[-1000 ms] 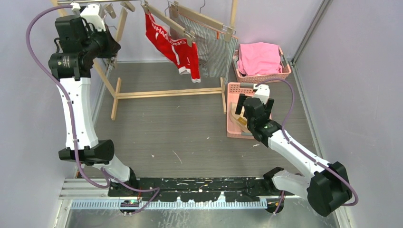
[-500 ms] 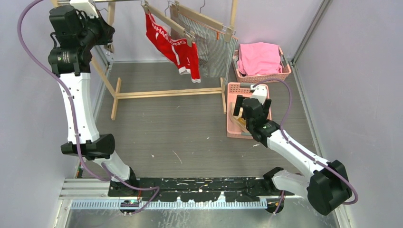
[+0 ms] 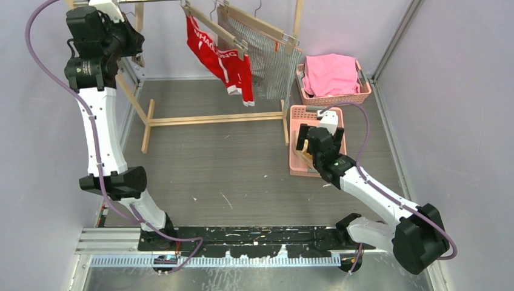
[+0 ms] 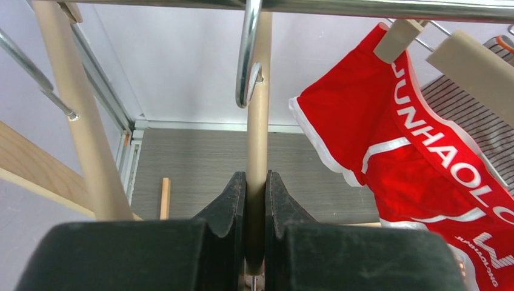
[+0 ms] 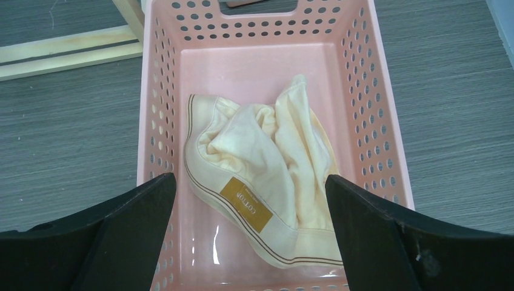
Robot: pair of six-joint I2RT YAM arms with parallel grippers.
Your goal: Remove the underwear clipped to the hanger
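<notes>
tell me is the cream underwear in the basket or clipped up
In the basket: the cream underwear lies crumpled inside the pink basket.

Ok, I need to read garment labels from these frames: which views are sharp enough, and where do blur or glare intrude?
Left wrist: red underwear lettering crisp; left gripper, shut on the wooden hanger, dark; metal hook glints. Right wrist: cream underwear label reads clearly; faint sheen on the pink basket floor. Top external: evenly lit, lettering small.

Cream underwear (image 5: 267, 176) crumpled in pink basket (image 5: 370, 91), red underwear (image 3: 227, 66), striped underwear (image 3: 267, 73) hanging clipped
</notes>
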